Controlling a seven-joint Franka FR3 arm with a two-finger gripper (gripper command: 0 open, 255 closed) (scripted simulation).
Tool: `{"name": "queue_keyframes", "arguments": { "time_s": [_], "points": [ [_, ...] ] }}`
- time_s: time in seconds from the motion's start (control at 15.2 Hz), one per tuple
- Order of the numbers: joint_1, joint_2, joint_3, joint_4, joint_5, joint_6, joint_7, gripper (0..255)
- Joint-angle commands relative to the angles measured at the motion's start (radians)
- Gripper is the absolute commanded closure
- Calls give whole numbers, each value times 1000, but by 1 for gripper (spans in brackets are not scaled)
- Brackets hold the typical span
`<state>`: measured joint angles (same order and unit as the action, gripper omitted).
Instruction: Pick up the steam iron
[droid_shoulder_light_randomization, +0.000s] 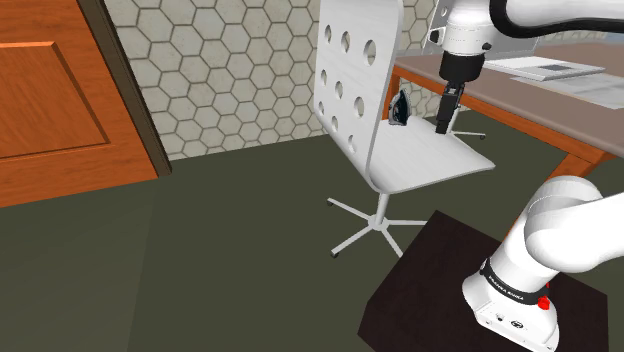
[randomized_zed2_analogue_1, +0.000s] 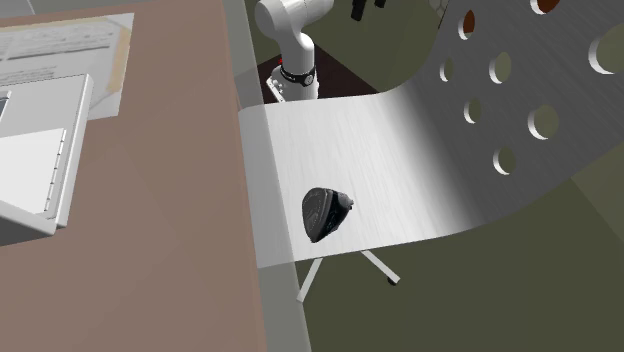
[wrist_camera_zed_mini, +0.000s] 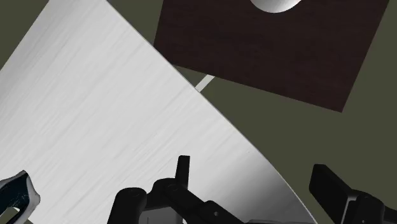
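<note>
One step in hand: approach. Shoulder view: gripper (droid_shoulder_light_randomization: 441, 128) above chair seat (droid_shoulder_light_randomization: 440, 165), steam iron (droid_shoulder_light_randomization: 399, 108) near, toward that view's left. Second exterior view: iron lies on seat. Wrist view: fingers (wrist_camera_zed_mini: 331, 188) spread, empty — next, centre over iron, descend.

Look: small black wedge-shaped steam iron (randomized_zed2_analogue_1: 325, 212) (droid_shoulder_light_randomization: 399, 108), one end pointed, other rounded.
Pose: seemingly upright, tip upward, in shoulder view.
Place: on white chair seat (randomized_zed2_analogue_1: 400, 150), near edge beside table (randomized_zed2_analogue_1: 170, 200).
</note>
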<state>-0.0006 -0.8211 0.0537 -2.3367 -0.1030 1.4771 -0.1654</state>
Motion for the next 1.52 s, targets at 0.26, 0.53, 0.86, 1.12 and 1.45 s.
{"name": "queue_keyframes", "arguments": {
  "time_s": [0.26, 0.53, 0.86, 1.12, 1.45],
  "points": [
    [0, 28, -97, -17, -82, 84, -154, 0],
    [2, 85, -193, -9, -150, 177, -303, 0],
    [15, 190, -311, 39, -206, 296, -486, 0],
    [36, 299, -403, 105, -219, 387, -635, 0],
    [75, 460, -515, 221, -184, 489, -833, 0]
  ]
}}
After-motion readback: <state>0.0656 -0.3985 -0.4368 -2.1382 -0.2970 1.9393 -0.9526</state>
